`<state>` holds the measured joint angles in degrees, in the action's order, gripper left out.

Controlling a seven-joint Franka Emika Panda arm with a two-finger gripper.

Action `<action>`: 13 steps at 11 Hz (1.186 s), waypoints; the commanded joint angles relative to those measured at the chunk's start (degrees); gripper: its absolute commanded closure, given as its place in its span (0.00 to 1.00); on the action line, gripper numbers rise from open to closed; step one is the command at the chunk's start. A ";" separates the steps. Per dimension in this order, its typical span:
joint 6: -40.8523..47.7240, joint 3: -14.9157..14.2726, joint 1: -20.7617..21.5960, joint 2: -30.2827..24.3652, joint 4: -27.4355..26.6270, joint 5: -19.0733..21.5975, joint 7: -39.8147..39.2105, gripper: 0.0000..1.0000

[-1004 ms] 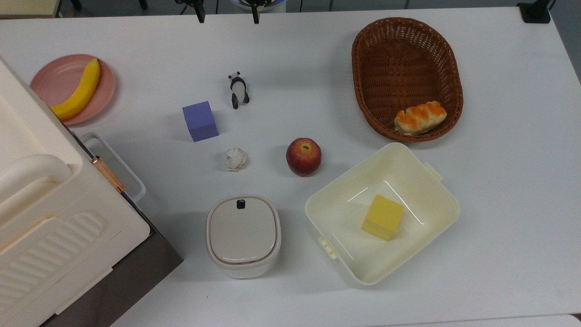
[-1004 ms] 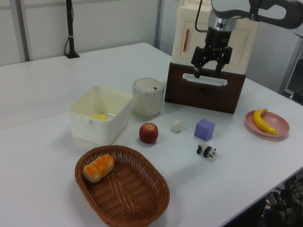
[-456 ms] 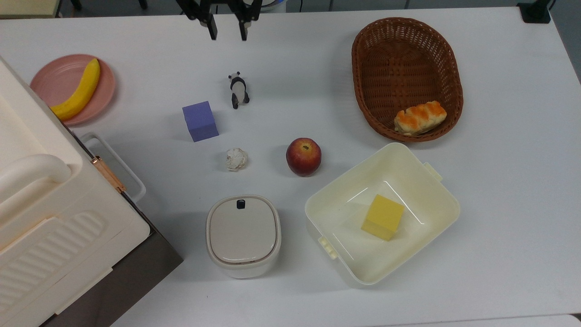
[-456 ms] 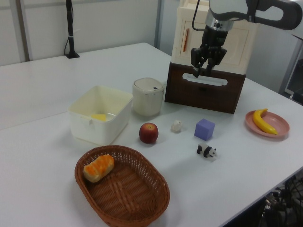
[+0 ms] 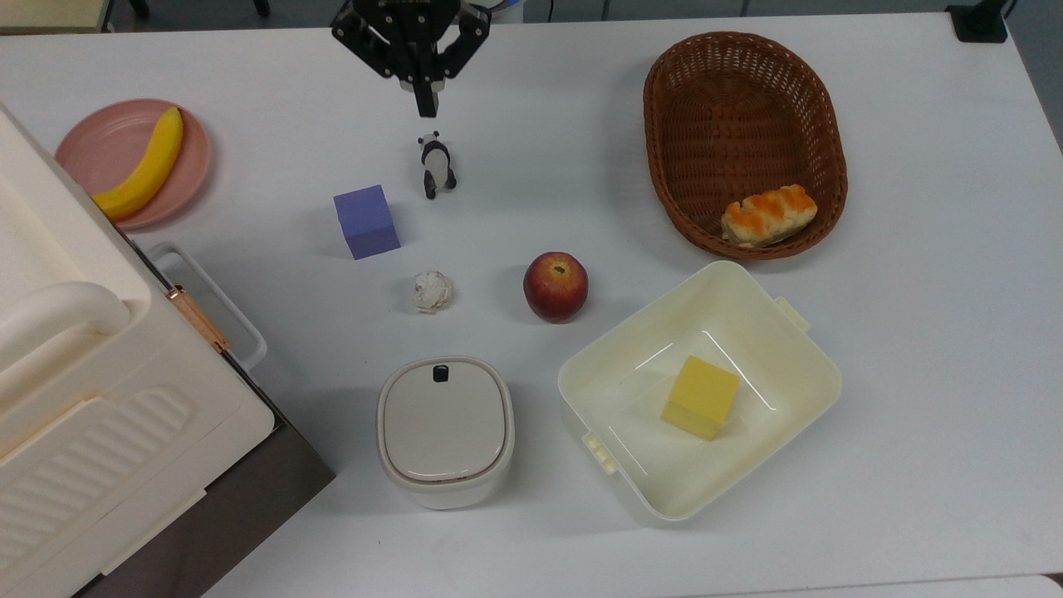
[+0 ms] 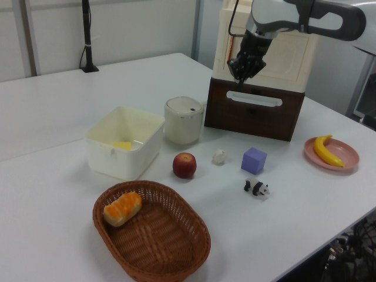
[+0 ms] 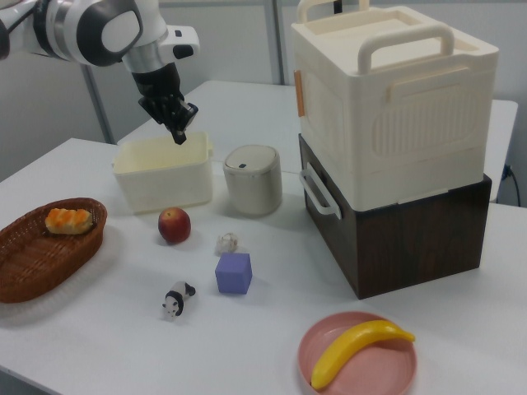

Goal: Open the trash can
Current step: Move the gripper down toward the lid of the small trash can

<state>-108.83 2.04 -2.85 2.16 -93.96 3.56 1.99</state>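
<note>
Now | gripper pinched, aloft | trash can lid down, unlabelled

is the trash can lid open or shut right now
Shut. The trash can has its greyish lid lying flat and flush inside the rim, black button on top; the gripper hangs well away from it.

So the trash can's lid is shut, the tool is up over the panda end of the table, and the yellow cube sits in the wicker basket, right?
Not quite. The yellow cube sits in the pale-yellow tub, not the wicker basket, which holds a bread roll; the top view shows it. The rest holds: the trash can has its lid shut and the tool is above the table near the panda.
</note>
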 commanded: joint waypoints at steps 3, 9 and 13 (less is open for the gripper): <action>-12.18 0.68 -0.05 5.30 -0.17 0.75 1.26 1.00; -19.57 1.04 -0.40 14.00 6.41 0.83 1.26 1.00; -22.74 0.95 -0.23 18.40 9.76 0.31 1.09 1.00</action>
<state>-129.83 2.66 -2.96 17.92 -86.70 3.56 2.62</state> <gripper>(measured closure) 0.991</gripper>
